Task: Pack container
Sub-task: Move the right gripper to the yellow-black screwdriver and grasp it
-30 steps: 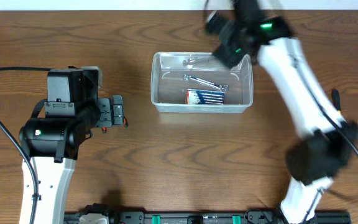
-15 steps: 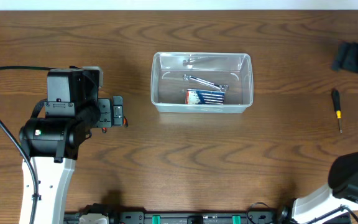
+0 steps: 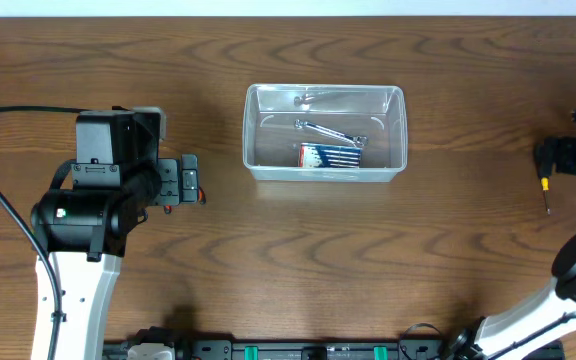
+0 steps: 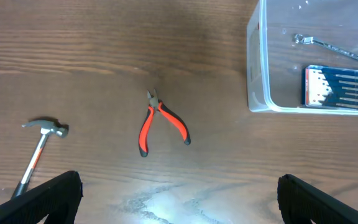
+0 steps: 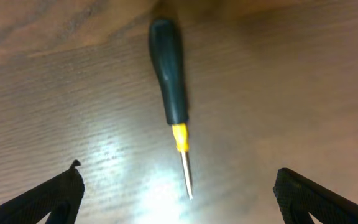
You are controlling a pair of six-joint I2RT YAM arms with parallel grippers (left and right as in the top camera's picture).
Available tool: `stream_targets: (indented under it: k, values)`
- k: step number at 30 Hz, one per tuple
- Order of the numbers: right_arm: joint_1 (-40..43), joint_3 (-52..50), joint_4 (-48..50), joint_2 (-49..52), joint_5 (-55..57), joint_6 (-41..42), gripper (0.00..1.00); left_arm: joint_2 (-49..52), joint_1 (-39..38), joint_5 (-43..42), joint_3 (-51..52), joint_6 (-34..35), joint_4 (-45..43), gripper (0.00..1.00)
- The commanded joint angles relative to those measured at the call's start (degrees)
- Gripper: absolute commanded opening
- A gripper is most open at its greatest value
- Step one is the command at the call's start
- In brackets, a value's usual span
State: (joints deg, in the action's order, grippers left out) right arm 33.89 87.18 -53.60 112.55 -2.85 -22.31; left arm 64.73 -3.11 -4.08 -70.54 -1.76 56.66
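The clear container [image 3: 249, 130] stands at the table's middle and holds a metal wrench [image 3: 330, 131] and a blue packet [image 3: 330, 155]. Its corner also shows in the left wrist view [image 4: 253, 74]. My right gripper [image 3: 556, 158] is open and empty at the far right, over a screwdriver [image 3: 545, 186]. The right wrist view shows this screwdriver [image 5: 168, 74] with a dark handle and yellow collar, lying between the open fingers [image 5: 179, 196]. My left gripper [image 3: 188, 181] is open and empty [image 4: 179, 199], left of the container.
In the left wrist view, red-handled pliers [image 4: 160, 124] and a small hammer [image 4: 39, 146] lie on the wood left of the container. In the overhead view the left arm [image 3: 98, 200] covers them. The table's right edge is close to the right gripper.
The right arm has swung from over the container's back right corner to the far right and come down over the screwdriver. The left arm has not moved.
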Motion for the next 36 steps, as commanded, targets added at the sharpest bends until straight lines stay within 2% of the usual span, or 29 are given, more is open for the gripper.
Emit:
stream_targets:
  k: [1, 9, 15, 31, 36]
  values:
    - [-0.28, -0.42, 0.87, 3.67, -4.0, -2.4, 0.98, 0.11, -0.13, 0.66, -1.05, -0.79, 0.31, 0.98]
    - [-2.16, -0.42, 5.03, 8.92, -3.98, -2.4, 0.98, 0.11, -0.13, 0.66, -1.05, -0.76, 0.33, 0.99]
    - [-2.16, -0.42, 6.88, 9.88, 0.09, -2.16, 0.97, 0.11, -0.13, 0.63, -1.05, -0.55, 0.33, 0.98]
    - [-2.27, -0.66, 7.58, 12.87, -0.87, -2.19, 0.96, 0.11, -0.13, 0.66, -1.05, -0.55, 0.31, 0.98]
    - [-2.27, -0.68, 7.61, 13.38, -1.11, -2.16, 0.91, 0.11, -0.13, 0.66, -1.05, -0.55, 0.31, 0.98]
